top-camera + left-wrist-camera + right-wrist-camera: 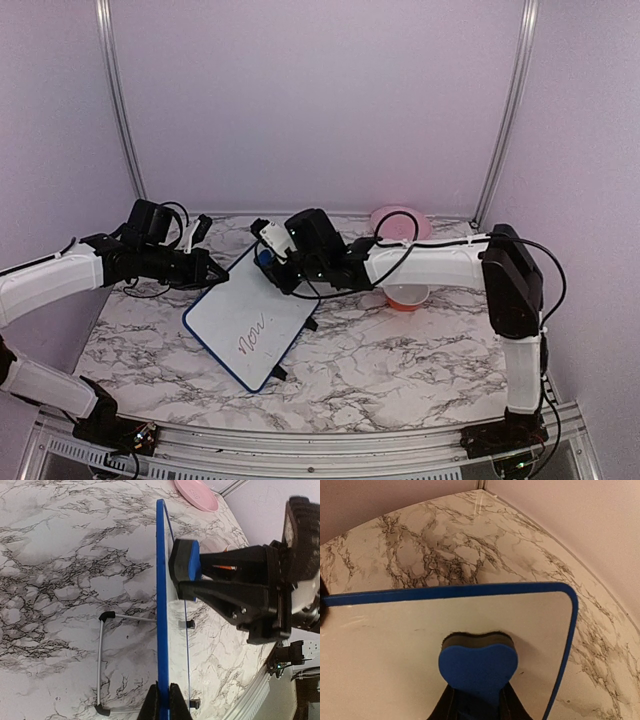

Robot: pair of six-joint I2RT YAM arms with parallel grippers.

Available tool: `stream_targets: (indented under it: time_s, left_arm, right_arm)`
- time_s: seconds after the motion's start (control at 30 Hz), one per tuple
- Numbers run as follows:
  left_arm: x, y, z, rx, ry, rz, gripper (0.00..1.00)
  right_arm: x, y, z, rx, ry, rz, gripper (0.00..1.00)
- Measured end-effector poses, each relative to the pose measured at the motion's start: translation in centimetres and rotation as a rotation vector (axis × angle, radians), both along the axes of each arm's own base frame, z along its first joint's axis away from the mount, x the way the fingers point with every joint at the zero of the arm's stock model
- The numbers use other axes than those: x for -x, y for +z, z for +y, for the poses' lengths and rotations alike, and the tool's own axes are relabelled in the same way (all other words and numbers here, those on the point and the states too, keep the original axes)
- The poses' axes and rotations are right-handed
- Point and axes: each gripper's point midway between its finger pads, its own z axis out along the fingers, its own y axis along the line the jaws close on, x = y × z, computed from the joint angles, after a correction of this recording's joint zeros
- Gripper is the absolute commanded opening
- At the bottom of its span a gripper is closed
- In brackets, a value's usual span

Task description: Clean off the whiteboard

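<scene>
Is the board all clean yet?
Not yet. The whiteboard looks clean near its top. The left gripper pinches its frame while the right gripper presses the blue eraser on it. The red writing lower down is left.

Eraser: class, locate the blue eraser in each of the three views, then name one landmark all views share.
Top external: eraser left of centre, at the whiteboard's far edge.
Left wrist: eraser upper centre, against the whiteboard.
Right wrist: eraser bottom centre, on the whiteboard.
Shared landmark: the whiteboard's blue frame.
</scene>
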Motion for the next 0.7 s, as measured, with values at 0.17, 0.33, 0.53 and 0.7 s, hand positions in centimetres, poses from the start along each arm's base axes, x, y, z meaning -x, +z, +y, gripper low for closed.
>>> stream_targets:
  time_s: [0.17,0.33,0.53,0.7]
  left_arm:
    - [0.0,0.1,-0.1,0.004,-0.004,-0.014,0.00]
    - [-0.1,0.1,-0.1,0.010,-0.003,-0.023,0.00]
    - [-0.1,0.1,-0.1,0.014,0.000,-0.026,0.00]
    - [-0.2,0.0,-0.1,0.017,0.002,-0.028,0.00]
  right_arm:
    - [6.4,-1.5,1.0,0.010,0.123,0.034,0.00]
    - [12.5,-5.0,0.2,0.040,0.216,0.076,0.00]
    - [15.9,-6.0,1.0,0.019,0.268,0.065,0.00]
    - [17.7,-5.0,2.4,-0.016,0.292,0.027,0.00]
